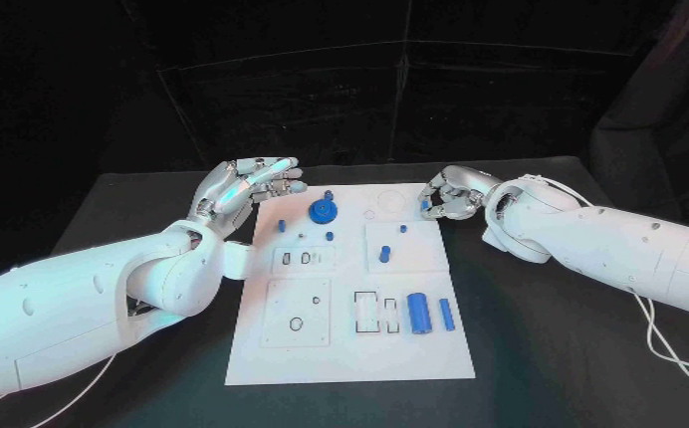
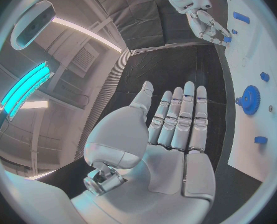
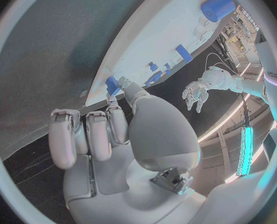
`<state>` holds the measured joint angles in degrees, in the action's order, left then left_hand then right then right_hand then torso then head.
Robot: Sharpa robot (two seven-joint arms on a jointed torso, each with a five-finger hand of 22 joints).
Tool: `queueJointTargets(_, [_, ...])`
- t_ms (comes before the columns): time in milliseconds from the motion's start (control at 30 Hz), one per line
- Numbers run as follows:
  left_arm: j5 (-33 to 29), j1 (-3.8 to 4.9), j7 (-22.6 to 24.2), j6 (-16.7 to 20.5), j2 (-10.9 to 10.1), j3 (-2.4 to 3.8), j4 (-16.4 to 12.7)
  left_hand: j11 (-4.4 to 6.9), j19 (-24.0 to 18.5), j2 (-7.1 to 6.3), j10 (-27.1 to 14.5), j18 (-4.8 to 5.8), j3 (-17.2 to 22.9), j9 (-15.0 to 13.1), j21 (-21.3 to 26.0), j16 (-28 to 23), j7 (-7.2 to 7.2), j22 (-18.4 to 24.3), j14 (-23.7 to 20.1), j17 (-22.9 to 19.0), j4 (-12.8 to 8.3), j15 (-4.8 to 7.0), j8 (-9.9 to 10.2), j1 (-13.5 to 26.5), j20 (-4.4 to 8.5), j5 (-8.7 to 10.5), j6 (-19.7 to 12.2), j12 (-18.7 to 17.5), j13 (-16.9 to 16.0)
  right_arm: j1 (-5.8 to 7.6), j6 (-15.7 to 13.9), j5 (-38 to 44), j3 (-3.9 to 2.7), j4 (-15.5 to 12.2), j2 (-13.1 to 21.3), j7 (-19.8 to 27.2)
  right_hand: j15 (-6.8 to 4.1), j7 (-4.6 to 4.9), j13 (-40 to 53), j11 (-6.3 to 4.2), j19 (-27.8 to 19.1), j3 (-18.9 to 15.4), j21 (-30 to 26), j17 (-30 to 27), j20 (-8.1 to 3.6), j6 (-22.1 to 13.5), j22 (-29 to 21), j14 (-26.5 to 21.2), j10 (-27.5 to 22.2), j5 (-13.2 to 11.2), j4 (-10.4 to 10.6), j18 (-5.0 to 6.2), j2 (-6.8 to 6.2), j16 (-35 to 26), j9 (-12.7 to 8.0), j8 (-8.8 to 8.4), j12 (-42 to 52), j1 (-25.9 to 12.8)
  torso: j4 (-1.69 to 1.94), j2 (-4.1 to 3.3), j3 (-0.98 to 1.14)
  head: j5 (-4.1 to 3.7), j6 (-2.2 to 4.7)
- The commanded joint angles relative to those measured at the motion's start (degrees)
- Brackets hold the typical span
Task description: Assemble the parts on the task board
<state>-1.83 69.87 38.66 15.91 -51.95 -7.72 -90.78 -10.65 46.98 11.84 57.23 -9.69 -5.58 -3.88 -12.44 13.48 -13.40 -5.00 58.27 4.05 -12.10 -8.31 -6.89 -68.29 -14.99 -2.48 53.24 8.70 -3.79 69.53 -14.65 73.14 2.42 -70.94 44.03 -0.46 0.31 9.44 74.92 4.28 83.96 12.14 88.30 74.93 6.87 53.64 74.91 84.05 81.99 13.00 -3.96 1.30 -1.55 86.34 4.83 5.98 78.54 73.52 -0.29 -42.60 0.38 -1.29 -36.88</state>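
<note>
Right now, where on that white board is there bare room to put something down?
The near strip of the board, below the cylinders, is bare. So is the black table right of it. The far end is crowded: gear, small pieces, left hand and right hand, which pinches a blue piece.

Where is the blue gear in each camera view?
Head view: the gear stands on the board's far part, near the left hand.
Left wrist view: gear beyond the fingertips, on the board.
Right wrist view: I cannot pick it out.
Shared landmark: the board.
</note>
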Motion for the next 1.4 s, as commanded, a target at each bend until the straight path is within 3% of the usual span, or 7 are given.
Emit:
queueJointTargets(33, [0.06,0.06,1.84,-0.74,-0.03,0.04,-0.05,0.01,0.56,0.57,0.45,-0.87,0.00,0.07,0.19,-0.39,-0.46,0.06,0.31,-0.06,-0.38,-0.04,0.39,0.12,-0.03,-0.20,0.35,-0.39,0.03,0.09,0.84,0.15,-0.03,0.16,-0.11,-0.21,-0.08,0.06,3.43,0.09,2.54,0.40,-0.03,6.63,-0.19,0.33,10.35,4.17,0.42,-0.37,-0.08,-0.20,0.47,-0.02,0.06,0.25,0.38,0.26,-0.01,0.00,0.03,0.00,-0.05])
queueJointTargets(433, [0.06,0.06,1.81,-0.82,-0.05,0.04,-0.06,0.00,0.60,0.56,0.48,-0.87,0.00,0.07,0.23,-0.47,-0.47,0.10,0.34,-0.07,-0.43,-0.04,0.45,0.18,-0.02,-0.20,0.36,-0.47,0.03,0.08,0.82,0.21,-0.03,0.74,-0.48,-0.65,-0.13,-0.03,3.50,0.03,2.62,0.50,0.01,6.77,-0.22,0.93,10.46,4.21,0.50,-0.34,-0.10,-0.22,0.58,0.04,0.11,0.46,0.45,0.14,0.05,0.01,0.03,-0.32,-0.14])
queueJointTargets(1100, [0.06,0.06,1.82,-0.82,-0.11,0.04,-0.06,0.00,0.60,0.56,0.48,-0.87,0.00,0.07,0.23,-0.47,-0.47,0.10,0.34,-0.07,-0.43,-0.04,0.45,0.18,-0.02,-0.20,0.36,-0.47,0.03,0.03,0.69,0.52,-0.03,1.34,-0.85,-1.16,-0.25,-0.24,3.53,-0.14,2.70,0.82,0.05,6.87,-0.31,1.83,10.57,4.23,0.53,-0.14,-0.15,-0.25,0.90,0.09,0.18,0.77,0.45,0.10,0.02,0.01,0.05,-0.22,-0.48])
queueJointTargets(1233, [0.06,0.06,1.83,-0.81,-0.11,0.04,-0.06,0.00,0.60,0.56,0.48,-0.87,0.00,0.07,0.23,-0.47,-0.47,0.10,0.34,-0.07,-0.43,-0.04,0.45,0.18,-0.02,-0.20,0.36,-0.47,0.03,0.03,0.26,0.52,-0.03,1.32,-0.87,-0.97,-0.47,-0.63,3.67,-0.45,2.72,1.20,0.05,6.90,-0.46,3.12,10.60,4.23,0.63,-0.06,-0.20,-0.25,1.31,0.09,0.36,1.37,0.55,0.14,0.00,0.02,0.07,-0.22,-0.50])
queueJointTargets(1400, [0.06,0.06,1.83,-0.79,-0.12,0.04,-0.07,0.00,0.60,0.56,0.48,-0.87,0.00,0.07,0.23,-0.47,-0.47,0.10,0.34,-0.07,-0.43,-0.04,0.45,0.18,-0.02,-0.20,0.36,-0.47,0.03,0.02,-2.51,0.53,-0.03,0.83,-0.74,-0.39,-1.42,-2.07,4.33,-1.65,3.03,2.93,0.20,7.16,-1.21,6.57,11.02,4.29,1.17,-1.58,-0.65,-0.34,3.09,0.19,0.98,3.22,1.12,1.03,-0.06,0.02,0.08,-0.15,-0.65])
